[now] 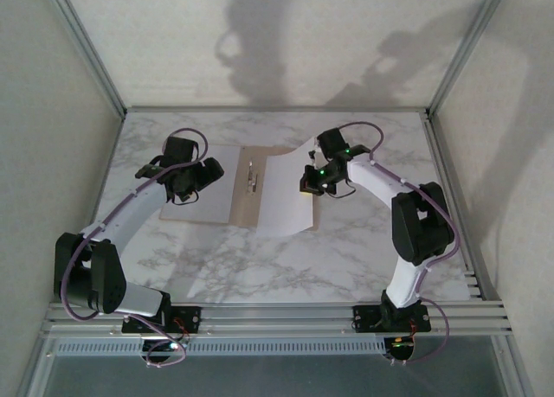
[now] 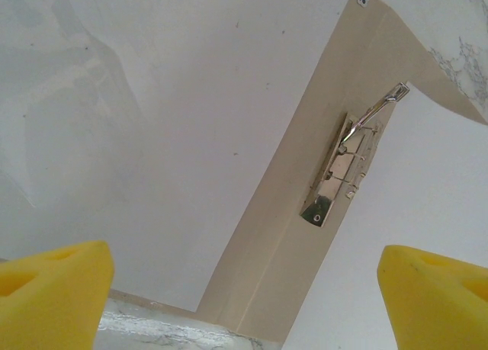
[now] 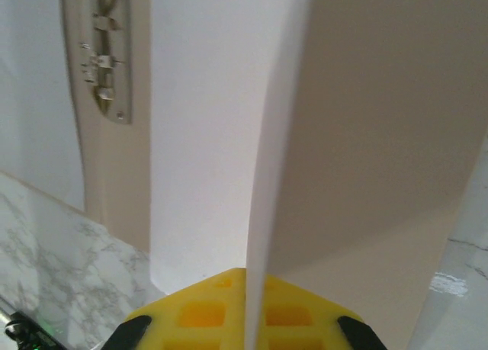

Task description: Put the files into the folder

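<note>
File [image 1: 281,198], a white sheet, lies right of the clip [image 1: 251,176] over the folder's [image 1: 245,205] right half, long axis parallel to the spine. Right tool [image 3: 248,312] is clenched on its lifted outer edge. Left tool [image 1: 192,185] is released, hovering left of the clip. Judgement: right arm nearer; the sheet must travel clipward.

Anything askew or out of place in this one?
Yes. The white sheet on the right half of the folder is not lying flat. The right gripper pinches its edge, so it bows up off the tan cover beneath.
</note>
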